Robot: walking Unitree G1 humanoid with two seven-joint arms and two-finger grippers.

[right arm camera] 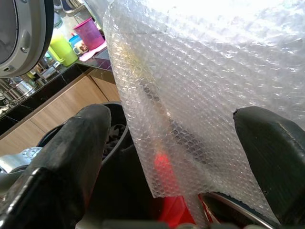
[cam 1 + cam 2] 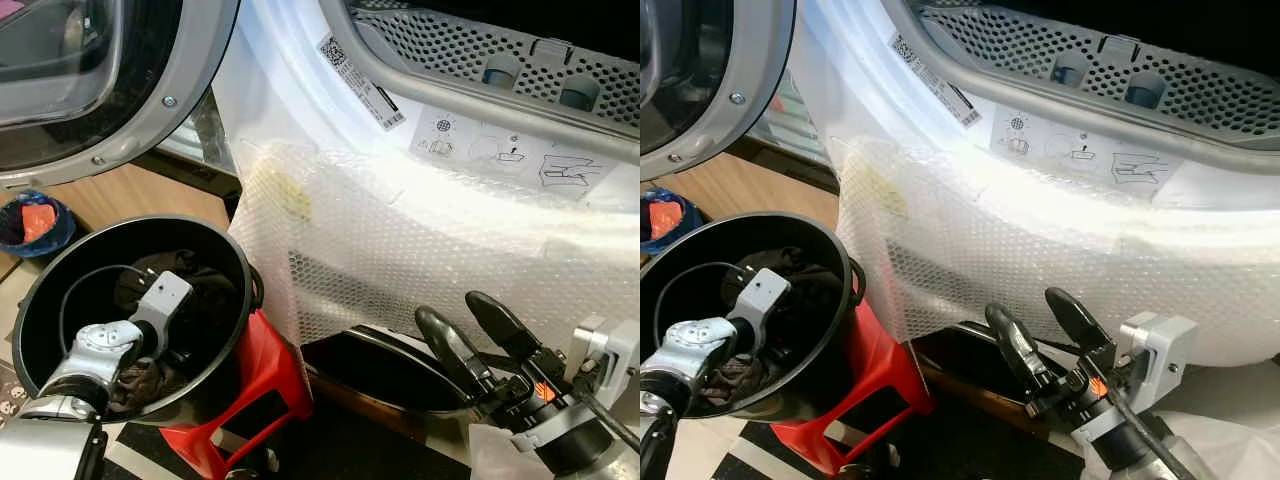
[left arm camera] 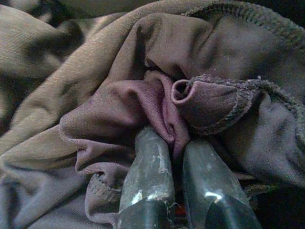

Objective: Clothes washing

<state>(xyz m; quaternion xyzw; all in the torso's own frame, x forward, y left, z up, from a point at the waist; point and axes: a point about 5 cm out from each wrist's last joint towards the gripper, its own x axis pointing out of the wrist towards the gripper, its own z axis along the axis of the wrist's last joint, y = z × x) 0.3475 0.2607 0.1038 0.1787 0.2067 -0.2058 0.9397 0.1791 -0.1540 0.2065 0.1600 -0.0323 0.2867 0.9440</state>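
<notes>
One black bucket [image 2: 215, 250] is sitting on one red stool [image 2: 268, 385], and one washer [image 2: 420, 190], its front wrapped in bubble wrap [image 2: 400, 260], is standing beside them with one door [image 2: 110, 110] swung open to the left. One small blue bin [image 2: 35, 225] is lying on the floor beyond the bucket.

The left gripper [image 3: 178, 167] is reaching down inside the bucket, into a heap of brownish and mauve clothes [image 3: 143, 100]. Its two fingers [image 3: 145, 167] are sitting narrow, almost together, pinching a fold of mauve cloth between them, with more cloth bunching all around the tips.

The right gripper [image 2: 468, 325] is hanging in the air to the right of the stool, just in front of the bubble wrap and below the washer's drum opening. Its two fingers [image 2: 445, 345] are spreading wide and gripping nothing; in the right wrist view the bubble wrap is showing between them, with the bucket's rim beyond.
</notes>
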